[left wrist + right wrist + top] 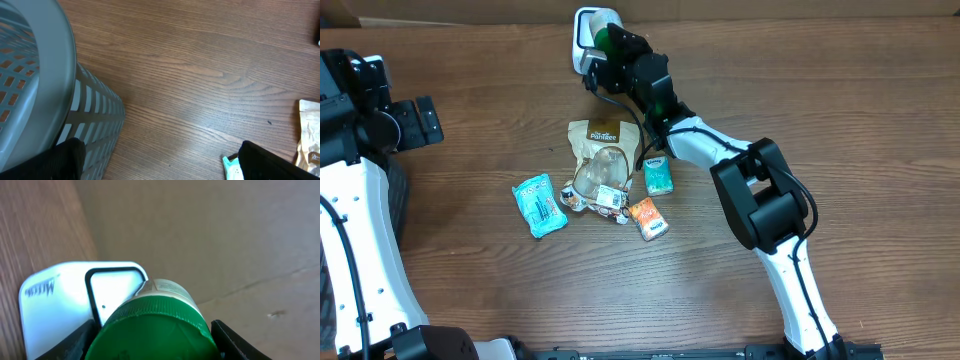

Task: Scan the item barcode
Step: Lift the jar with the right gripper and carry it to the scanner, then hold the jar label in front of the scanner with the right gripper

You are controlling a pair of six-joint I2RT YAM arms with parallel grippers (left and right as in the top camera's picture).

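Right gripper (607,45), at the far edge of the table (840,90): pinching a bottle (155,330) by its sides, jaws part-spread around it, a dark finger (75,340) showing at each flank. Green cap toward the wrist camera. Long axis running away from the gripper, toward the cardboard wall (225,240) behind. Pale label just past the cap, up against the dark window frame of the white scanner (55,300). Touching it or only just beside it: cannot tell.

Most of the bottle hidden behind its own cap. Label print too small to read, no barcode to be made out. Bottom of the cap cut off by the frame. From overhead, the green cap and pale label between gripper and scanner.

Left gripper (165,165), well apart at the left: jaws spread wide, nothing between them, only the fingertips in frame, beside a grey basket (60,75).

Mid-table: a tan pouch (595,135) and small packets (540,203), clustered.
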